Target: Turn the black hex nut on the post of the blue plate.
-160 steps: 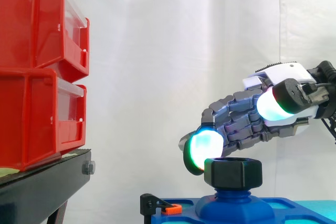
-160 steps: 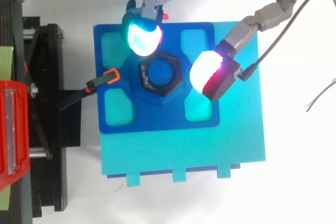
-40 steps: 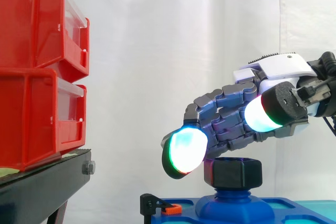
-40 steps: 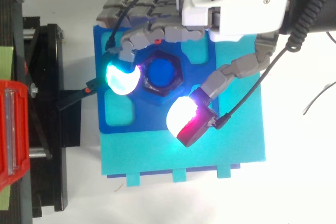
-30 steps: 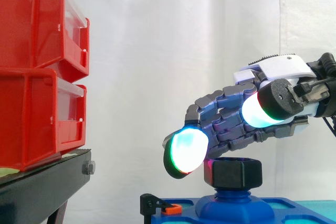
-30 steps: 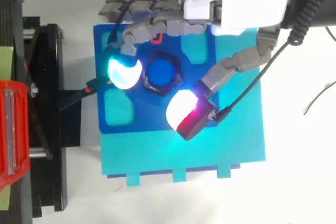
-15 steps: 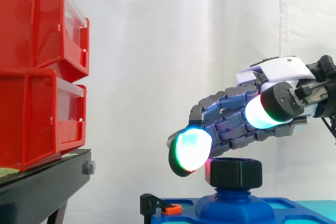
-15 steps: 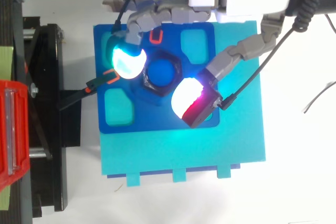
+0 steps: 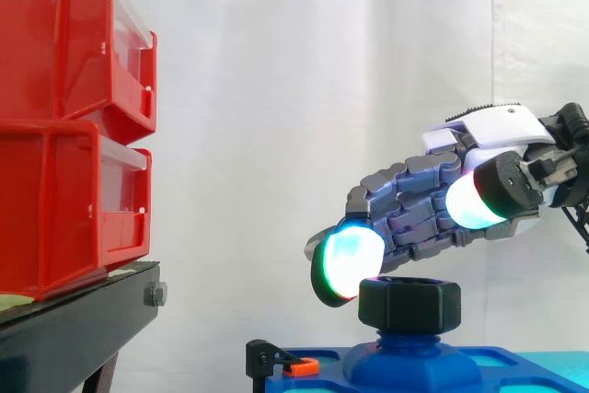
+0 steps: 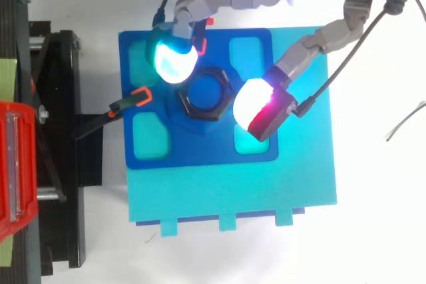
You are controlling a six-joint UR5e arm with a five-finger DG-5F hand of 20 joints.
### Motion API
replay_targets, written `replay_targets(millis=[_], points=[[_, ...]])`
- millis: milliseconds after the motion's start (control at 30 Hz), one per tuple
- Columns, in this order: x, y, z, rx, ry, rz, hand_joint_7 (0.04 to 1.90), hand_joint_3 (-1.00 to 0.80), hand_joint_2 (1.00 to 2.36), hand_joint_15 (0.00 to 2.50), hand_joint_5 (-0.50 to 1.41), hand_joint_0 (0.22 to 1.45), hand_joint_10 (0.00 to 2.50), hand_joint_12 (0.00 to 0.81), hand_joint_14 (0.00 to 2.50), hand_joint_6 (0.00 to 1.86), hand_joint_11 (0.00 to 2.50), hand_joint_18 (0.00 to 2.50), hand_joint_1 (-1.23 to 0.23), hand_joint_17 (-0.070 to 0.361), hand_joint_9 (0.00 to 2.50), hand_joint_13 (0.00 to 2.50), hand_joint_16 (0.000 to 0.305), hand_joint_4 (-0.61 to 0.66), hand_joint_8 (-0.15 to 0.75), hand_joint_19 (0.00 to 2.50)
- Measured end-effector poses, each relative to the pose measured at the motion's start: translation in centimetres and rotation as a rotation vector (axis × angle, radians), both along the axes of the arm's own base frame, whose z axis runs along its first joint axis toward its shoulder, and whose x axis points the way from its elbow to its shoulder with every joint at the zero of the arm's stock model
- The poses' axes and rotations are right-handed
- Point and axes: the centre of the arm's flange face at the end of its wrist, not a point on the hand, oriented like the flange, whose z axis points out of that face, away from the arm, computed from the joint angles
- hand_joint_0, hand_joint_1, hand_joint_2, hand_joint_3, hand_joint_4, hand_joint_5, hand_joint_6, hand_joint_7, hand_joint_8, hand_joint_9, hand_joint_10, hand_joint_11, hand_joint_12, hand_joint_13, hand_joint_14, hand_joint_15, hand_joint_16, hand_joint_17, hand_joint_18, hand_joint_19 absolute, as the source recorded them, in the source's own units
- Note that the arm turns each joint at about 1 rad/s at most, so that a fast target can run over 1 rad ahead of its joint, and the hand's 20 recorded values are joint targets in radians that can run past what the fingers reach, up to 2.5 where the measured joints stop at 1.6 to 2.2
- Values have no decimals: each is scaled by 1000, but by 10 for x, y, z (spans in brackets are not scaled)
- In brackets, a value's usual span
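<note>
The black hex nut [image 9: 409, 303] sits on the blue post [image 9: 410, 356] in the middle of the blue plate [image 10: 200, 154]. From above, the nut [image 10: 204, 95] lies between two glowing pads. My hand [image 9: 419, 204] hangs just over and behind it, fingers relaxed and spread. One green-glowing fingertip [image 10: 174, 62] is at the nut's upper-left corner, and a white and red pad [image 10: 258, 106] is off its right side. Neither is clearly pressed on the nut. In the side view the green fingertip [image 9: 345, 262] reaches down level with the nut's top.
Two stacked red bins [image 9: 64, 126] stand on a black stand [image 9: 78, 329] at the left. A black clamp with an orange tip [image 10: 130, 102] holds the plate's left edge. A teal base [image 10: 233, 191] lies under the blue plate.
Over the last second my hand has drawn back toward the top edge of the top view. Its green fingertip slid from the nut's left side to its upper-left corner. The nut stays on the post.
</note>
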Motion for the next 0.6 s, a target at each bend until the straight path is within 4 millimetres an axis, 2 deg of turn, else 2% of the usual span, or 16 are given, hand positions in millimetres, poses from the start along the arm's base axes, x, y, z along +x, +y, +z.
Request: replay_targets(millis=[600], points=[[-10,-23,1,-8,8,10,902,-500,1000,0,-252,423,0,346,0,503,0,0,-546,105,0,0,46,159,230,0]])
